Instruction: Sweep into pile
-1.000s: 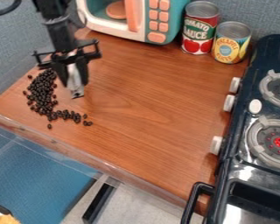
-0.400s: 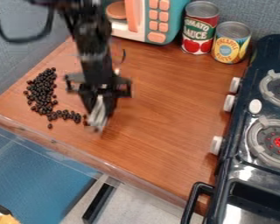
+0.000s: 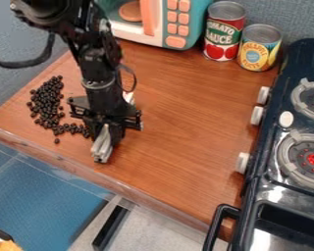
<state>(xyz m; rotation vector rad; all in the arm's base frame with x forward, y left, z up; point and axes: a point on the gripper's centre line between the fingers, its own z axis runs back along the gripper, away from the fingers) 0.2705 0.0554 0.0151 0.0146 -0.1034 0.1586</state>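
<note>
1 tool nr many beans — 2 cans

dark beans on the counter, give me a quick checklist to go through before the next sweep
1. Pale tool held in the gripper: ok.
2. Dark beans in one compact pile: not ok; they lie in a long patch with a tail bending toward the gripper, and a stray bean sits apart.
3. Tool low beside the end of that tail: ok.
4. Tool tip pressed on the counter: cannot tell.
5. No beans hidden behind the gripper: cannot tell.
6. Cans and stove well away from the tool: ok.
</note>
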